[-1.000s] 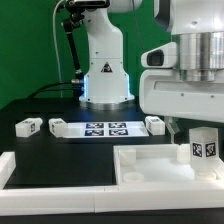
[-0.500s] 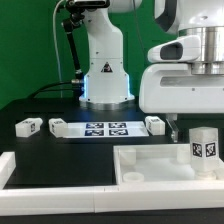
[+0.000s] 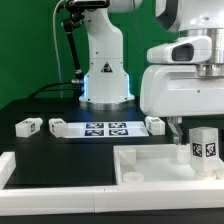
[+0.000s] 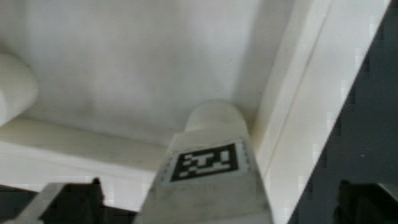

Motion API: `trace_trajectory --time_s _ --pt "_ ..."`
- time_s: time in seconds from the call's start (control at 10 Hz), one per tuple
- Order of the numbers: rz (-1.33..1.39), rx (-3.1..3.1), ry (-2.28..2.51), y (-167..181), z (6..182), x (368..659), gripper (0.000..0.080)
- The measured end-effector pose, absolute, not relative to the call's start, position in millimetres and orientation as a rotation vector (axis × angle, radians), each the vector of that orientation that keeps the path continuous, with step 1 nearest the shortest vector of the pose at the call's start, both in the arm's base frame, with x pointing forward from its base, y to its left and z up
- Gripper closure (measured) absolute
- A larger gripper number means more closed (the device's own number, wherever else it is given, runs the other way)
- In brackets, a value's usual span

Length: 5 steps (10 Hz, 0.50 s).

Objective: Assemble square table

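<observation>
Slab: the white square slab (image 3: 150, 160) lies flat on the table at the near side, toward the exterior view's right, raised rim (image 4: 306, 90) facing up.
Leg in slab: one white leg (image 3: 203, 145) stands upright inside the slab at its near corner on the exterior view's right. It is just beside the rim and its tag faces the near side. The wrist view shows its tagged side from above.
Post: a low white round post (image 3: 129, 172) stands at the slab's near corner on the exterior view's left; whether it is a leg, I cannot tell.
Gripper: the gripper (image 4: 210, 208) hangs above the upright leg. Its fingers (image 4: 68, 203) are spread wide to either side of the leg with gaps showing, so it is released and grasps nothing.
Loose legs: two (image 3: 28, 126) (image 3: 57, 125) lie on the dark table (image 3: 40, 105) by the far-left end of the marker board (image 3: 105, 128), and a third (image 3: 155, 124) at its other end.
Rail: a long white rail (image 3: 50, 165) lies near, left of the slab.
Base: the arm's white base (image 3: 105, 70) stands far behind the marker board.
</observation>
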<state>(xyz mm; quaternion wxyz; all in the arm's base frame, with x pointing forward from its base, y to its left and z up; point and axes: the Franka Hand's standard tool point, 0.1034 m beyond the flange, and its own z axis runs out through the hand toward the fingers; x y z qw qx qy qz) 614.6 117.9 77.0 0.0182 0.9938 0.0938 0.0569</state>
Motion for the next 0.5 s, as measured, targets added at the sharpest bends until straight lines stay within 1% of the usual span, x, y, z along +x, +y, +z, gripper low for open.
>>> trace_trajectory --time_s 0.1,0.2,0.3,0.4,0.5 --pt "0.176 3.09 0.264 117.7 76.7 614.5 0.0282" --pt "0.177 3.097 0.204 117.7 76.7 614.4 0.0282" --pt "0.179 3.108 0.065 117.8 76.5 614.3 0.0422" --pt "0.18 3.111 0.005 117.8 76.4 614.3 0.051" --pt "0.181 3.113 -0.127 118.0 76.2 614.2 0.051"
